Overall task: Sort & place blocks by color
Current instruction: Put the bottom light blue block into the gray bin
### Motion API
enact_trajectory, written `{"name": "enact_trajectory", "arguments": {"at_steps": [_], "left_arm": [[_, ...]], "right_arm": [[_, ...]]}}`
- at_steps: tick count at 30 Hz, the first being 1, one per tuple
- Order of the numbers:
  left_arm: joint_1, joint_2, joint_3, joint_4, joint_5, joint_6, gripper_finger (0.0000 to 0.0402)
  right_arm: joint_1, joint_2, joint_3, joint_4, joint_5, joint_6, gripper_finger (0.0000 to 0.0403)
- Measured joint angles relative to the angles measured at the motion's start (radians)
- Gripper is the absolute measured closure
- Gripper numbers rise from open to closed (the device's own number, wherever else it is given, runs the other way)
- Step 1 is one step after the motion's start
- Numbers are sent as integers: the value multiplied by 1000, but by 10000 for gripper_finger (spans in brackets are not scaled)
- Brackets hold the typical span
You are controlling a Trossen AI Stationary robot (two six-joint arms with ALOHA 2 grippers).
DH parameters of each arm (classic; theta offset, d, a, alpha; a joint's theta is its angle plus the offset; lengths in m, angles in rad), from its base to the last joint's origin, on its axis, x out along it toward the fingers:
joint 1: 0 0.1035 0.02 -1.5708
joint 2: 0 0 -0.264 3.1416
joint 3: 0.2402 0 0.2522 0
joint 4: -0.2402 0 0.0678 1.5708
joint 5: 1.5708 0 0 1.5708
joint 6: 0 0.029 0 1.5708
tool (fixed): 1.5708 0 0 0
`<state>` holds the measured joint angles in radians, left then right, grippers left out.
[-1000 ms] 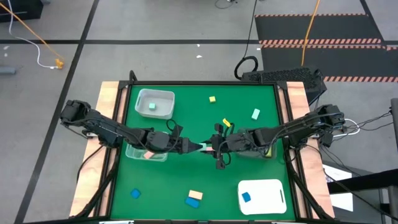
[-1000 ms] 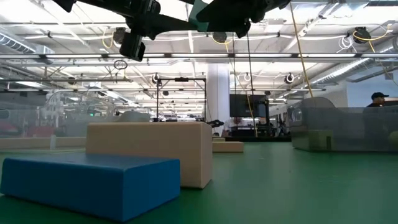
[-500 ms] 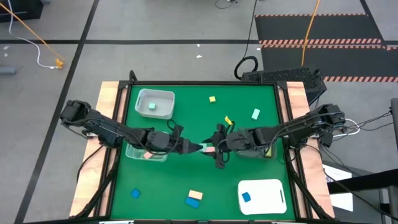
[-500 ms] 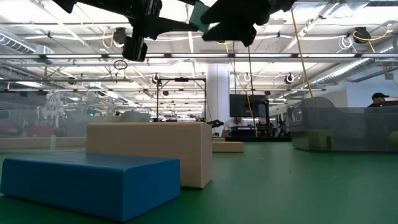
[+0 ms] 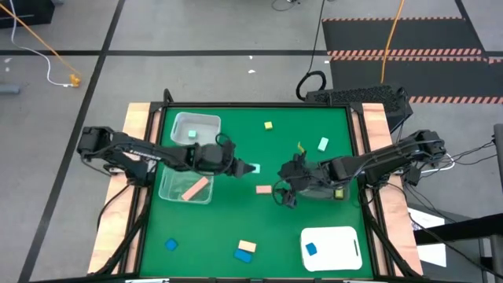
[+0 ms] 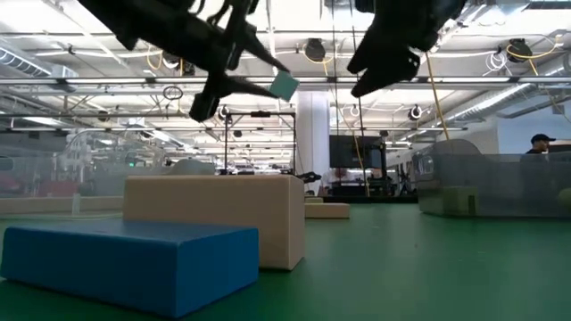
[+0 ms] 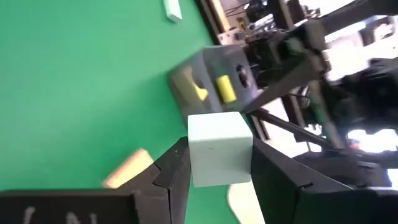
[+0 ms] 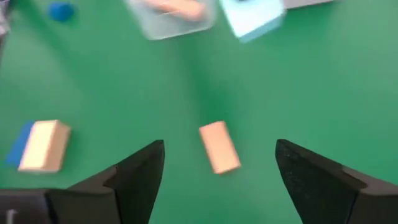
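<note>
My left gripper point(image 5: 245, 168) is raised above the middle of the green table point(image 5: 236, 224), pinching a mint green cube point(image 7: 219, 148) between its two fingers point(image 7: 177, 168); the cube's flat sides press against both pads, and in the low view it hangs well off the mat.

My right gripper point(image 5: 284, 193) sits just beside it toward the right, fingers spread wide and holding nothing. Through my right wrist camera a salmon bar point(image 8: 219, 147) lies flat on the mat between my two spread fingers point(image 8: 140, 174), apart from both of them. In the high view that same bar rests between my two claws.

Other blocks are scattered about. A second salmon bar point(image 5: 193, 189) lies tilted inside the near clear bin point(image 5: 168, 191) on the left, and a mint block point(image 5: 192, 134) sits in the far clear bin point(image 5: 209, 123). One blue cube point(image 5: 311, 249) rests on the white tray point(image 5: 342, 244). A tan block point(image 5: 247, 246) touches a blue block point(image 5: 243, 255) near the front edge, with another blue cube point(image 5: 170, 245) off to the left. A yellow cube point(image 5: 269, 125) and a mint piece point(image 5: 323, 144) lie at the far side. Yellow pieces point(image 7: 226, 89) sit in a bin point(image 7: 208, 62) under my right arm.
</note>
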<state>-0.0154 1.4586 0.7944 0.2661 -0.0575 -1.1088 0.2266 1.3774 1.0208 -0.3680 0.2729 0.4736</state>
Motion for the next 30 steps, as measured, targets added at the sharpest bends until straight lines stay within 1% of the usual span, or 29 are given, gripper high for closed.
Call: {"name": "enact_trajectory", "arguments": {"at_steps": [3,6,11,14,19,22,24,26,28,30], "left_arm": [[72,0,0,-3,79,55,265],[143,0,0,-4,153,101,267],[285,0,0,-44,262,176,262],[391,0,0,-69,307,227,263],[561,0,0,-70,358,255,264],[644,0,0,-75,374,287,264],[692,0,0,-96,375,312,264],[731,0,0,-123,375,324,264],[760,0,0,-149,375,339,264],[782,0,0,-162,375,370,264]], "right_arm": [[-7,-29,0,-71,98,85,117],[-25,-58,1,-110,186,206,123],[-79,-105,1,-201,269,449,128],[-124,-117,1,-268,306,559,129],[-211,-125,1,-466,303,745,129],[-279,-127,0,-602,241,847,129],[-332,-126,0,-671,202,848,129],[-396,-126,0,-720,187,813,129],[-461,-127,0,-725,171,767,129],[-526,-126,0,-695,169,698,129]]}}
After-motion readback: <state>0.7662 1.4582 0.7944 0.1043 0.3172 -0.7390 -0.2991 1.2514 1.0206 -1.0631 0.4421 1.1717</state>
